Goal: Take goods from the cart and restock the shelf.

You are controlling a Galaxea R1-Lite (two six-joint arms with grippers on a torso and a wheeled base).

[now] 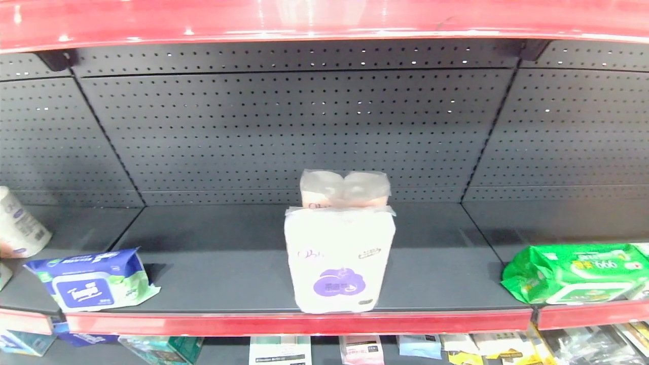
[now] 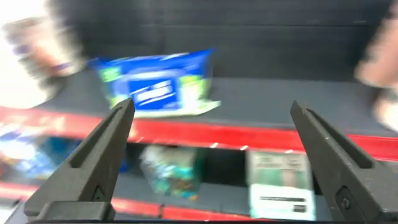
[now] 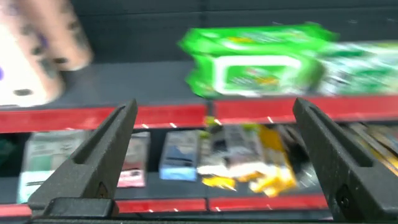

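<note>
- Dark grey metal shelf (image 1: 218,253), with a glossy red strip (image 1: 203,323) along its front edge and a perforated back panel (image 1: 304,126) of the same grey behind it.
- White paper-roll pack (image 1: 338,263), with a purple emblem low on its face. It stands upright at the middle of the shelf, its base right at the red strip.
- Clear-wrapped roll pack (image 1: 345,188), pinkish, stands directly behind the white one and appears to touch it. Its top shows above the white pack.
- Blue wet-wipes pack (image 1: 94,280) stands on its long side near the front edge, well to the left of the white pack, turned slightly askew.
- Green wet-wipes pack (image 1: 573,274) stands on its long side near the front edge on the neighbouring bay, well to the right.
- White wrapped roll (image 1: 17,223) at the far left edge, tilted, behind the blue pack.
- Assorted small packets (image 1: 365,347) on the lower shelf, below the red strip; too blurred to tell apart.
- Left gripper (image 2: 211,106): fingers spread wide with nothing between them, in front of the shelf edge near the blue pack.
- Right gripper (image 3: 214,102): fingers spread wide and empty, in front of the shelf edge, facing the green pack.
</note>
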